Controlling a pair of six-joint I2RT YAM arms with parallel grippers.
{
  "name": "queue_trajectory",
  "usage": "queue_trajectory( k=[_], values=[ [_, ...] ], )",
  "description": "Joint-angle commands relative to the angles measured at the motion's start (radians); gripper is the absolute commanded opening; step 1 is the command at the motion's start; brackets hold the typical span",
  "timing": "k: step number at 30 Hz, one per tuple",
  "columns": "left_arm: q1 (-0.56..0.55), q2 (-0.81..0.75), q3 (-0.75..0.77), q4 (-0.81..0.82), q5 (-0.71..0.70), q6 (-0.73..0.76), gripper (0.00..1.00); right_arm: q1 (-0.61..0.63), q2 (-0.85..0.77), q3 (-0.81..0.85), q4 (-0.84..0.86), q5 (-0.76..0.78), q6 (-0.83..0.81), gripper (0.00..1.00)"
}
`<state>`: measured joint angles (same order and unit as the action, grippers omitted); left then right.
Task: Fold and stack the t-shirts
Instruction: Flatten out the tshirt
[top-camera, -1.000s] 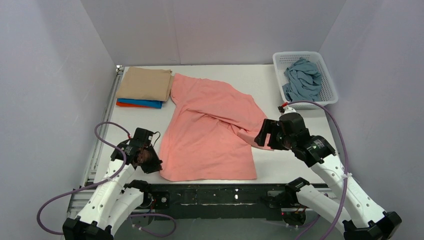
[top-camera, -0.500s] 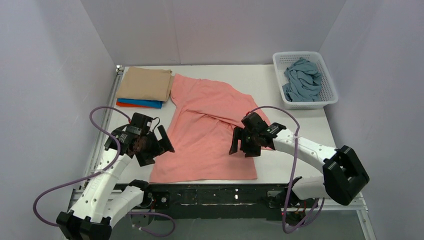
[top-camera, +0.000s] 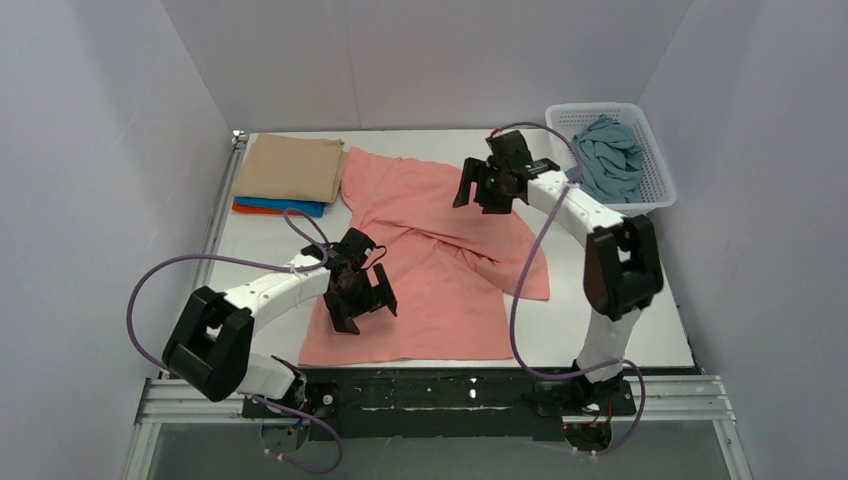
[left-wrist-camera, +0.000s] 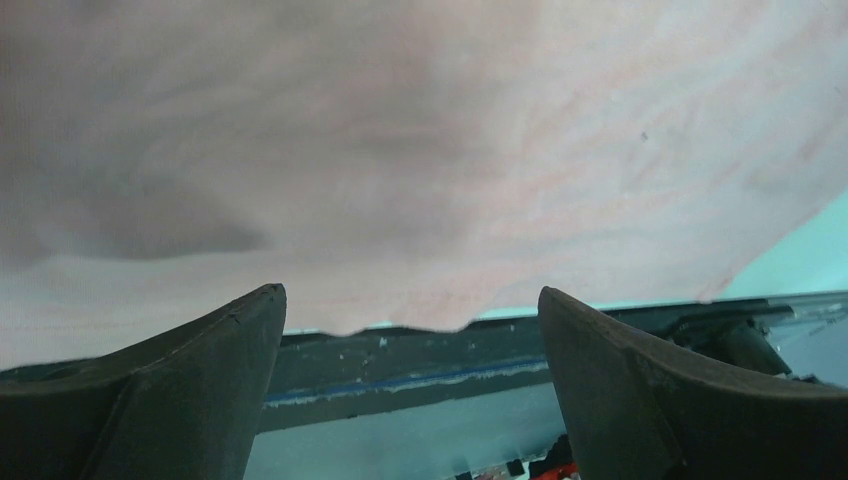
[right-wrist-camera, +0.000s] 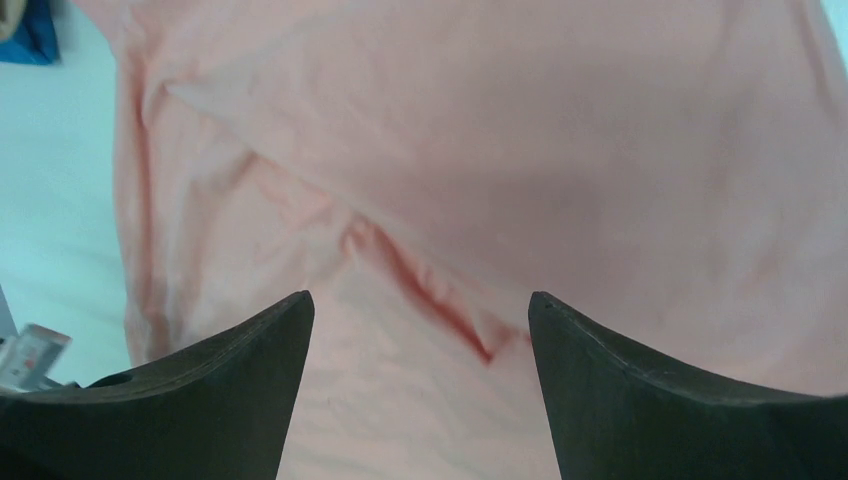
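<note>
A salmon-pink t-shirt (top-camera: 430, 270) lies spread and creased across the middle of the table. My left gripper (top-camera: 362, 312) hangs open over its near left part; in the left wrist view the open gripper (left-wrist-camera: 410, 310) has only the pink cloth (left-wrist-camera: 400, 150) and its hem ahead. My right gripper (top-camera: 480, 198) is open above the shirt's far right shoulder area, and the right wrist view shows that gripper (right-wrist-camera: 420, 310) over a pink fold (right-wrist-camera: 450, 150). Folded tan (top-camera: 290, 168), bright blue (top-camera: 295, 207) and orange-red (top-camera: 248, 209) t-shirts are stacked at the back left.
A white mesh basket (top-camera: 655, 195) at the back right holds a crumpled grey-blue t-shirt (top-camera: 605, 155). The black front rail (top-camera: 450, 385) runs along the near table edge, also seen as the rail (left-wrist-camera: 420, 360) in the left wrist view. Purple cables loop beside both arms.
My left gripper has opened and moved right onto the shirt's near left part. The right arm swung from the near right to the far side. The shirt's right flap now lies out flat.
</note>
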<state>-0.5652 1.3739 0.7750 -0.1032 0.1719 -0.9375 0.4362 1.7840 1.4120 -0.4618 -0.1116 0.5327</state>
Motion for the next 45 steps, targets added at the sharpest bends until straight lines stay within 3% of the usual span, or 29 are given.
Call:
queue_trajectory(
  k=[1,6,11,16,22,26,29,31,34,37,40,45],
  values=[
    [0.01,0.069,-0.011,-0.11,-0.145,-0.02,0.98,-0.037,0.235,0.223,-0.053,-0.078,-0.079,0.85],
    [0.131,0.095,-0.08,-0.131,-0.158,-0.007,0.98,-0.098,0.374,0.302,-0.112,-0.114,-0.053,0.84],
    [0.305,0.194,0.004,-0.232,-0.139,0.072,0.98,-0.168,0.284,0.068,-0.05,-0.16,-0.006,0.83],
    [0.36,0.39,0.268,-0.316,-0.227,0.161,0.98,-0.268,0.009,-0.391,0.069,-0.217,0.068,0.82],
    [0.353,0.737,0.754,-0.415,-0.102,0.201,0.98,-0.211,-0.404,-0.823,0.03,-0.27,0.21,0.79],
    [0.31,0.788,0.985,-0.446,-0.122,0.263,0.98,-0.085,-0.804,-0.886,-0.199,-0.103,0.277,0.79],
    [0.274,0.725,1.018,-0.501,-0.209,0.305,0.98,-0.074,-0.961,-0.828,-0.227,-0.044,0.22,0.8],
    [0.235,0.631,0.958,-0.53,-0.297,0.321,0.98,-0.075,-0.941,-0.757,-0.192,0.0,0.146,0.84],
    [0.156,0.441,0.797,-0.547,-0.367,0.27,0.98,-0.077,-0.764,-0.594,-0.169,0.049,0.056,0.86],
    [0.102,0.313,0.58,-0.449,-0.227,0.181,0.98,-0.084,-0.538,-0.464,-0.131,0.052,0.01,0.86],
    [0.054,0.288,0.404,-0.285,-0.063,0.102,0.98,-0.101,-0.324,-0.351,-0.074,0.051,-0.024,0.85],
    [0.037,0.39,0.314,-0.194,-0.065,0.081,0.98,-0.144,-0.008,-0.135,-0.09,-0.027,-0.054,0.83]
  ],
)
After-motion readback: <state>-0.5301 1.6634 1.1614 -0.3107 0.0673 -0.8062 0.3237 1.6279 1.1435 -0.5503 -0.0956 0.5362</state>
